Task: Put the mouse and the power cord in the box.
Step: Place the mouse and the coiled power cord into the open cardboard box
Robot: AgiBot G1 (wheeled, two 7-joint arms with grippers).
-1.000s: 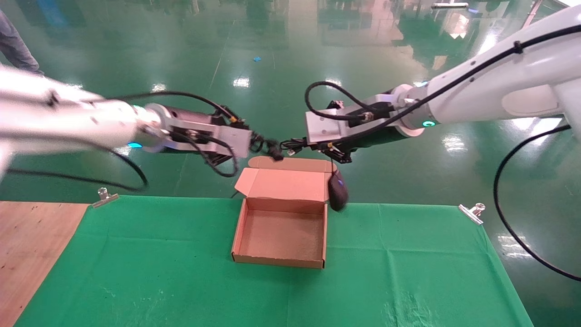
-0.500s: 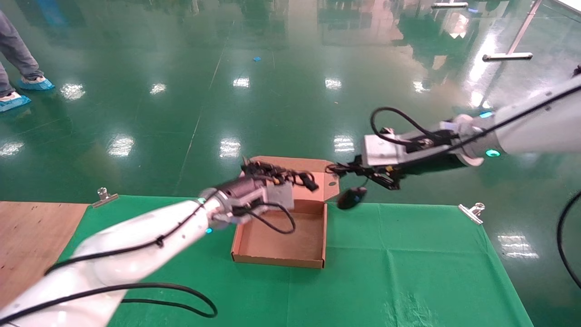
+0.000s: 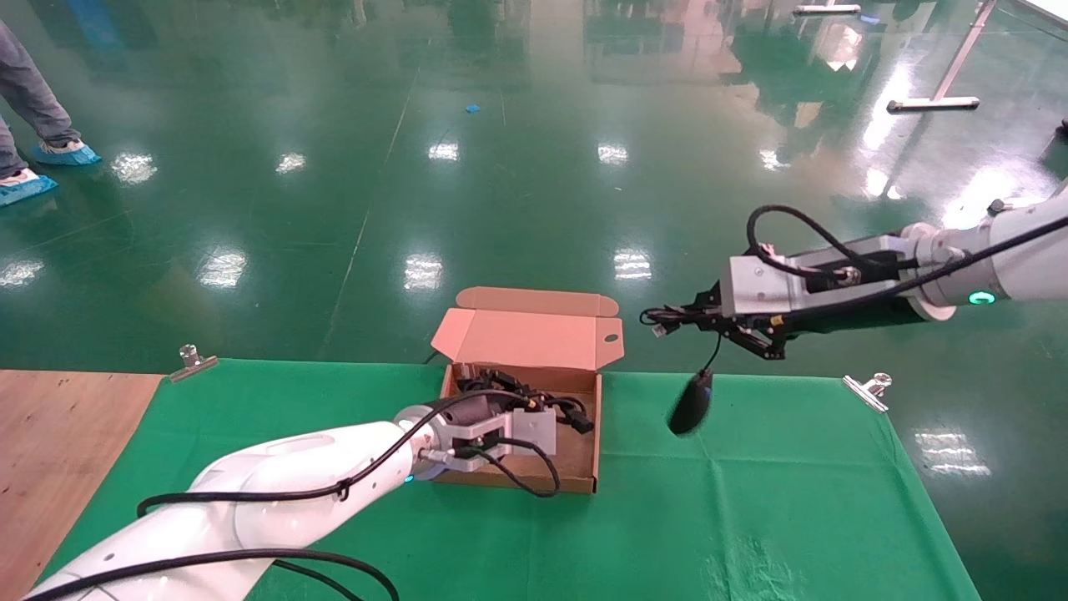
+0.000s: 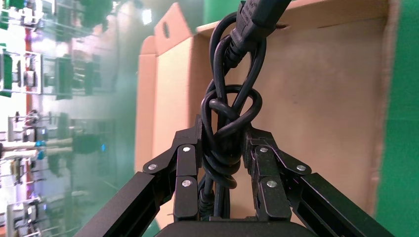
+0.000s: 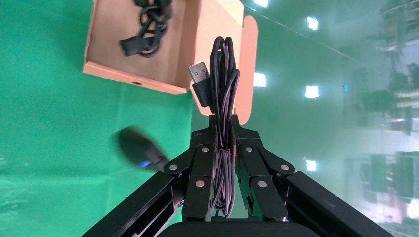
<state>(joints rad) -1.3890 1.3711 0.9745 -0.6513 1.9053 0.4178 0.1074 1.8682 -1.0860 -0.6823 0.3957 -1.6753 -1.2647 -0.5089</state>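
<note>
Cardboard box [image 3: 519, 482] stands open on the green desk; the left hand [image 4: 223, 163], clamped on the power cord [image 4: 228, 123], holds it inside. The right hand [image 5: 223, 148] pinches the bundled mouse cable [image 5: 223, 89], and the mouse [image 3: 691, 404] dangles beside the box, so it may swing and miss
</note>
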